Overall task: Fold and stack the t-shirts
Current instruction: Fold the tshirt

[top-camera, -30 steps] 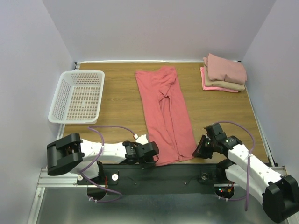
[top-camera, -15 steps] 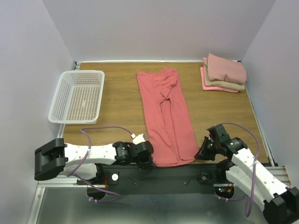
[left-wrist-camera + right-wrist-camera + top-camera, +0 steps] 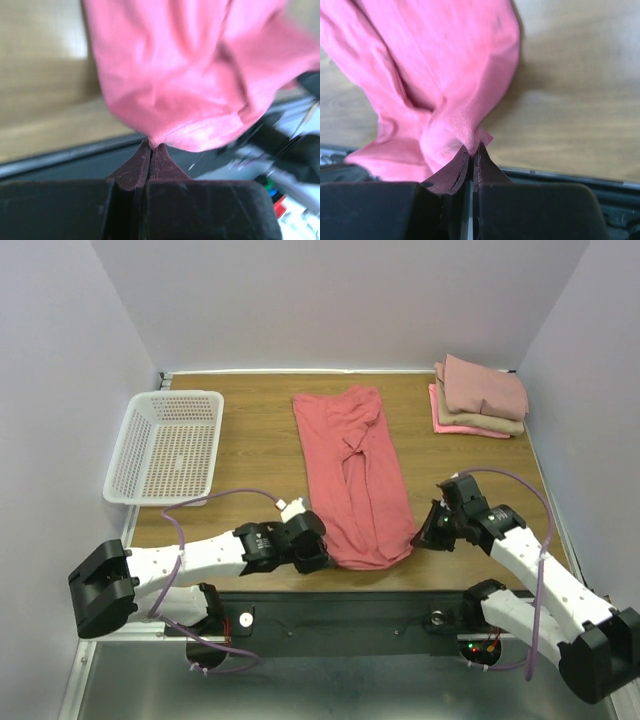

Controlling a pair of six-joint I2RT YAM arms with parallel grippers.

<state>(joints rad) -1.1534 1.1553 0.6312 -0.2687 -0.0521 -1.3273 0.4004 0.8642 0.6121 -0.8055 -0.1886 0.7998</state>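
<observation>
Left gripper [image 3: 316,560] and right gripper [image 3: 423,536] clamp the long coral-red cloth shirt's [image 3: 355,475] near corners (they should lift evenly).

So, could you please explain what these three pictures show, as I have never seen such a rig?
Gladly. These are two robot arms bolted at the near edge of a wooden table. The wide picture comes from a fixed camera above and behind them; the close-ups come from a camera on each wrist. On the table lie a long coral-red shirt, a stack of folded shirts at the far right and a white basket at the left. The left tool and the right tool are each shut on a near corner of that shirt.
</observation>
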